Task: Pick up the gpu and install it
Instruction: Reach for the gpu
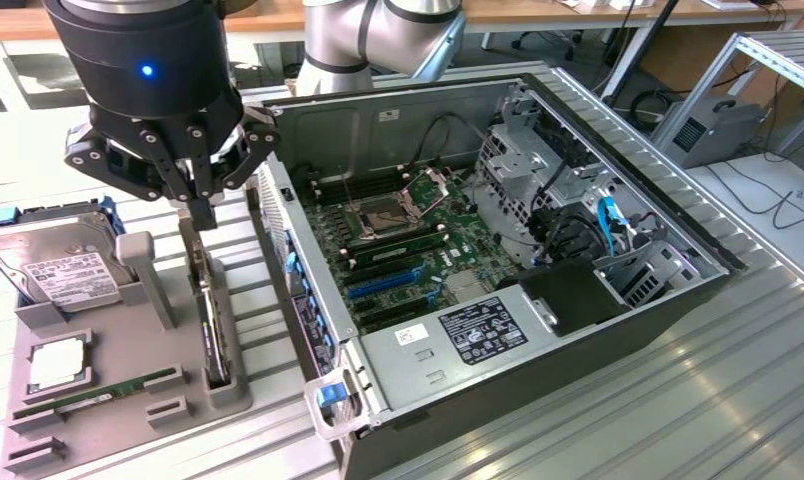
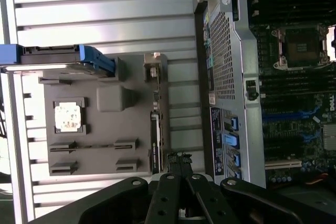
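The gpu [image 1: 215, 335] is a thin dark card standing on edge in a slot along the grey holder tray [image 1: 122, 435], on the side nearest the computer case. My gripper [image 1: 202, 215] hangs above and beside the card with its fingers pressed together and nothing between them. In the wrist view the gpu [image 2: 156, 124] appears edge-on, its metal bracket [image 2: 152, 69] at one end. The shut gripper [image 2: 178, 158] sits slightly to the case side of the card, apart from it.
The tray also holds a silver hard drive [image 1: 55, 265] in a blue carrier, a processor chip [image 1: 58, 365] and a green memory stick [image 1: 95, 395]. The open computer case [image 1: 315, 290] lies to the exterior view's right, with its motherboard [image 1: 416, 250] and blue expansion slots [image 1: 382, 285] exposed.
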`<act>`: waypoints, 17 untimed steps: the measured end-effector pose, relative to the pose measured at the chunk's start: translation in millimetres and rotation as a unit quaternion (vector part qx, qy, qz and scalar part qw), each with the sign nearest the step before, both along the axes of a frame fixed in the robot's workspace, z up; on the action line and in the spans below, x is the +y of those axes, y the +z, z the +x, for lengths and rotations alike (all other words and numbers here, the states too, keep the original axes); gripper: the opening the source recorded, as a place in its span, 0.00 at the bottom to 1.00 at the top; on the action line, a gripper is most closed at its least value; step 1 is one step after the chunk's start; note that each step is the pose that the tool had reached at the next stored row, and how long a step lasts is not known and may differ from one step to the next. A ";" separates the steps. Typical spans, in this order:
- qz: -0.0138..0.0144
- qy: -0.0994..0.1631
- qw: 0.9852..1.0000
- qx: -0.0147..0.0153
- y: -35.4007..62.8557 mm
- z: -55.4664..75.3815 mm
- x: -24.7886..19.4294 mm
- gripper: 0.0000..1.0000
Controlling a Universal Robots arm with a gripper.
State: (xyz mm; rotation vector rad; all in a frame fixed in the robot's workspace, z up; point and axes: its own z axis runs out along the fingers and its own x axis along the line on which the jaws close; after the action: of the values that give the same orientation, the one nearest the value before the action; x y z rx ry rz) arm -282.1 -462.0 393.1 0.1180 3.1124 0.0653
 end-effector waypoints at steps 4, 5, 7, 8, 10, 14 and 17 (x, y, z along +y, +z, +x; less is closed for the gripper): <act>0.000 0.000 1.000 0.000 0.0 0.0 -1.1 0.11; 0.000 0.000 1.000 0.000 0.0 0.0 -1.4 0.11; 0.000 0.000 1.000 0.000 0.0 0.0 -2.0 0.11; 0.000 0.000 1.000 0.000 0.0 0.0 -2.3 0.11; 0.000 0.000 1.000 0.000 0.0 0.0 -2.7 0.11; 0.000 0.000 1.000 0.000 0.0 0.0 -3.6 0.11; 0.000 0.000 1.000 0.000 0.0 0.0 -4.6 0.11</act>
State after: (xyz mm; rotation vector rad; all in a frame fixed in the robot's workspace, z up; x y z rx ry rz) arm -282.1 -466.6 393.1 0.1179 3.1125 0.0650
